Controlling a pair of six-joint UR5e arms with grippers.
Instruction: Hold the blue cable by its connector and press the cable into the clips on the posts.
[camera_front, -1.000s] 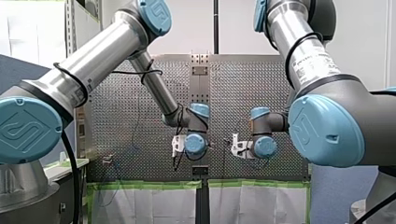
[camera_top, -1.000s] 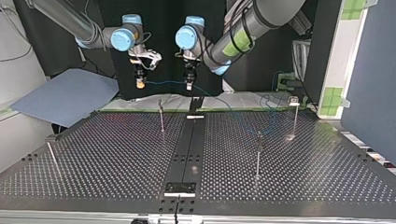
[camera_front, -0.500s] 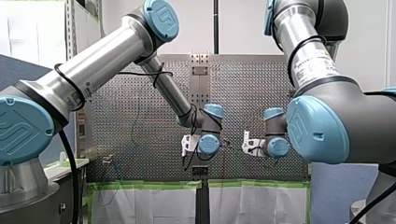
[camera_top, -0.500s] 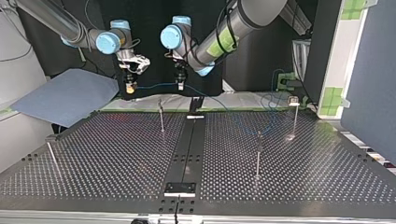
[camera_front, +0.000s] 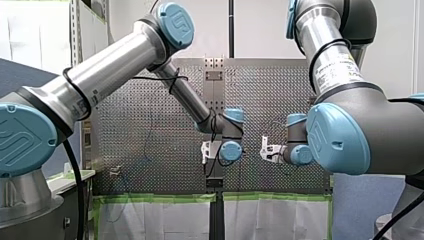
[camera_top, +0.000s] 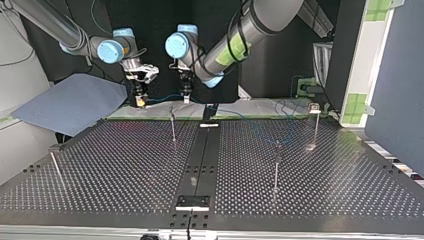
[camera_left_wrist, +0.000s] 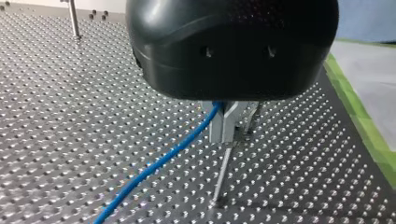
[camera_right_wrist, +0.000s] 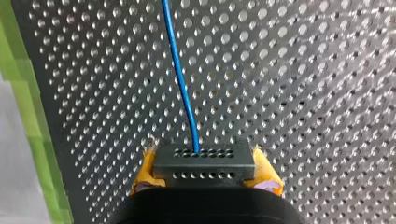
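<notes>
Your right gripper (camera_top: 141, 100) is clamping the black connector (camera_right_wrist: 204, 169) between its yellow pads (camera_right_wrist: 145, 169), with the blue cable (camera_right_wrist: 183, 84) running straight out ahead of it over the bench (camera_top: 125, 165). Your left gripper (camera_left_wrist: 224, 125) is pinching the same cable further along, its metal fingers (camera_left_wrist: 219, 128) closed on it right above the nearest post (camera_top: 173, 125). In the top view the two grippers are hanging either side of that post, and the cable is stretching between them a little above its tip.

So you are holding the connector as asked, but the pressing looks to be ahead of you. I am not seeing the cable seated in that post's clip, which the left gripper's fingers are hiding. Beyond that post the cable is trailing away toward the other posts (camera_top: 276, 165); whether it is sitting in any clip there is too small to tell. Judging from this, most of the routing is waiting to be done.
</notes>
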